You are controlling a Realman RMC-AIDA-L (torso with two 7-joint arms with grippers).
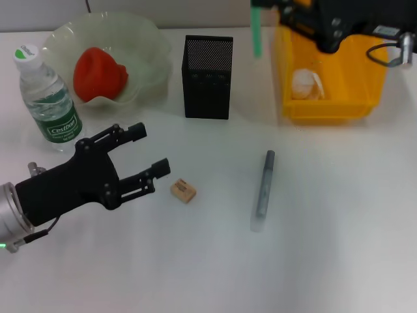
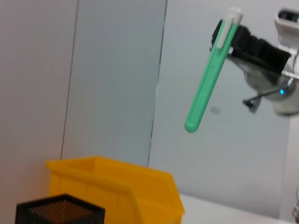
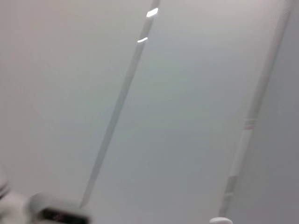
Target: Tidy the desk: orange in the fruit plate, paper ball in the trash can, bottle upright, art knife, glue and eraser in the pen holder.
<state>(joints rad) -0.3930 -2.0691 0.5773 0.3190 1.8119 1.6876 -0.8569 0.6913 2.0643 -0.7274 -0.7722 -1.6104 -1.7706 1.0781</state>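
Note:
My right gripper (image 1: 272,6) is high at the back, shut on the top end of a green art knife (image 1: 257,32) that hangs between the black mesh pen holder (image 1: 208,77) and the yellow trash can (image 1: 329,98). The left wrist view shows that knife (image 2: 208,79) tilted in the right gripper (image 2: 230,36). My left gripper (image 1: 151,151) is open above the table, just left of the tan eraser (image 1: 183,190). A grey glue stick (image 1: 262,190) lies in the middle. The orange (image 1: 99,73) sits in the fruit plate (image 1: 153,52). The bottle (image 1: 49,98) stands upright. A paper ball (image 1: 306,83) lies in the trash can.
The pen holder (image 2: 60,210) and trash can (image 2: 117,186) also appear low in the left wrist view. The right wrist view shows mostly a pale wall. Bare white table lies in front of and to the right of the glue.

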